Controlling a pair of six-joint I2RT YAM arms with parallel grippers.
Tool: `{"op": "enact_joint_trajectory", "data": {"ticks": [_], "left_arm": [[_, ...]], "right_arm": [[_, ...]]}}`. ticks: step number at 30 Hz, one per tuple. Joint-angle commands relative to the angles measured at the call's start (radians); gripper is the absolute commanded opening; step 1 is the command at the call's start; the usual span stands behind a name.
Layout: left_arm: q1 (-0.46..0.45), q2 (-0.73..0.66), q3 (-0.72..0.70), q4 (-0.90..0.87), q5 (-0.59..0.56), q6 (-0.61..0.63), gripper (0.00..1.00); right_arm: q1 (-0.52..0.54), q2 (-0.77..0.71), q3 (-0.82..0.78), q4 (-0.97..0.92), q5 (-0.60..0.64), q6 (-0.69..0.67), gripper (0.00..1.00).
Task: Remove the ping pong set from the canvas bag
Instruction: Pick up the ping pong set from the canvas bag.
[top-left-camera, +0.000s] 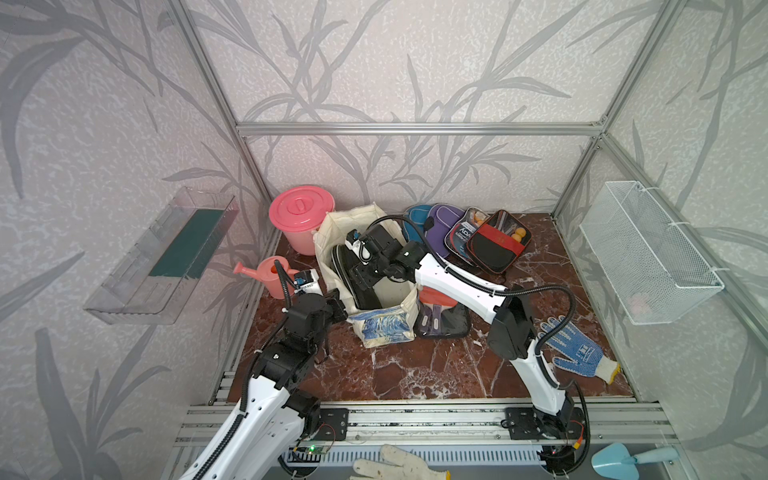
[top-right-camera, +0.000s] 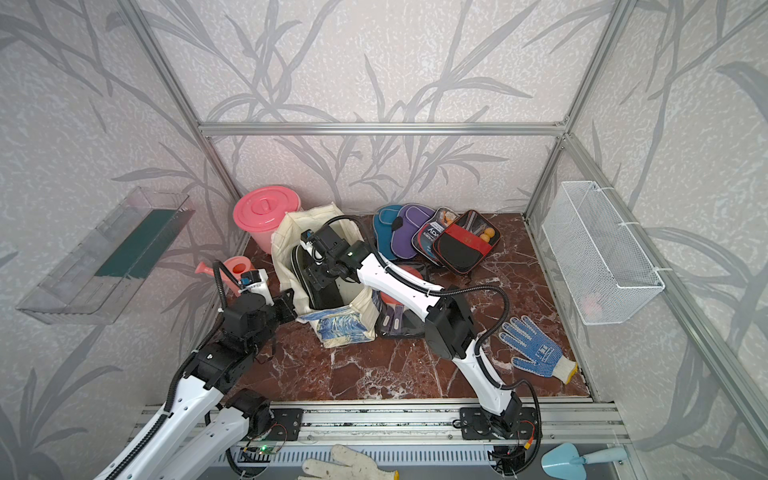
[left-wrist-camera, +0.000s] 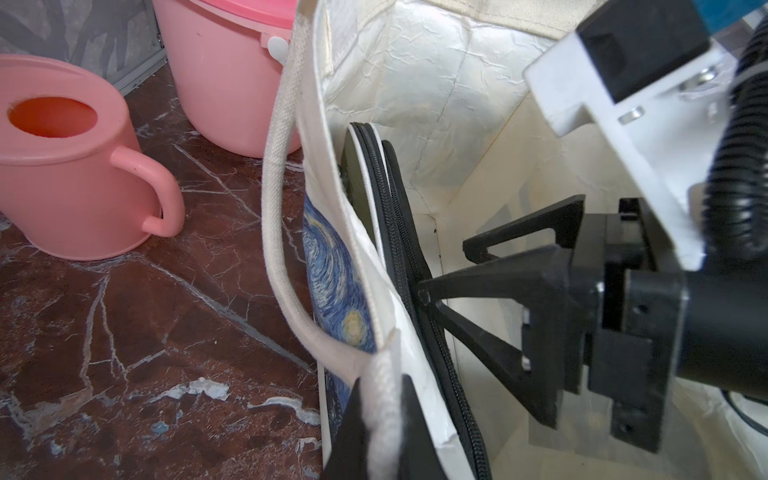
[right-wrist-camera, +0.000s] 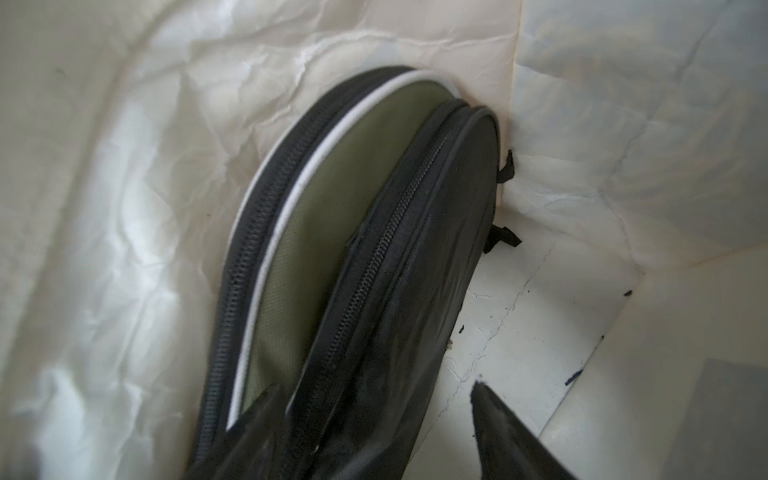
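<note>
The canvas bag (top-left-camera: 384, 332) (top-right-camera: 340, 330) stands open at mid-table. My left gripper (left-wrist-camera: 384, 399) (top-left-camera: 338, 307) is shut on its white rope handle (left-wrist-camera: 282, 208) at the near rim. My right gripper (right-wrist-camera: 378, 386) (top-left-camera: 361, 274) reaches down inside the bag, open, its jaws straddling a black zipped case (right-wrist-camera: 415, 270). One finger sits between that case and an olive case (right-wrist-camera: 316, 232); the other stands clear of it. Of the ping pong set, teal (top-left-camera: 415, 216), purple (top-left-camera: 444, 224), navy (top-left-camera: 463, 235) and black-red (top-left-camera: 496, 245) cases lie at the back right. A clear case with a red paddle (top-left-camera: 440, 316) lies beside the bag.
A pink lidded bucket (top-left-camera: 301, 216) and a pink watering can (top-left-camera: 272, 276) stand left of the bag. A blue dotted glove (top-left-camera: 577, 349) lies at the right. A wire basket (top-left-camera: 648, 249) hangs on the right wall and a clear shelf (top-left-camera: 166, 257) on the left wall.
</note>
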Motion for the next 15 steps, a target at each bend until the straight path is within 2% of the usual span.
{"op": "enact_joint_trajectory", "data": {"ticks": [1, 15], "left_arm": [[0.001, -0.015, -0.014, -0.002, 0.008, -0.001, 0.00], [0.002, -0.015, -0.019, 0.003, 0.010, 0.003, 0.00]], "right_arm": [[-0.004, 0.021, 0.039, -0.007, -0.012, 0.012, 0.69], [-0.006, 0.143, 0.169, -0.084, 0.004, 0.022, 0.64]]}}
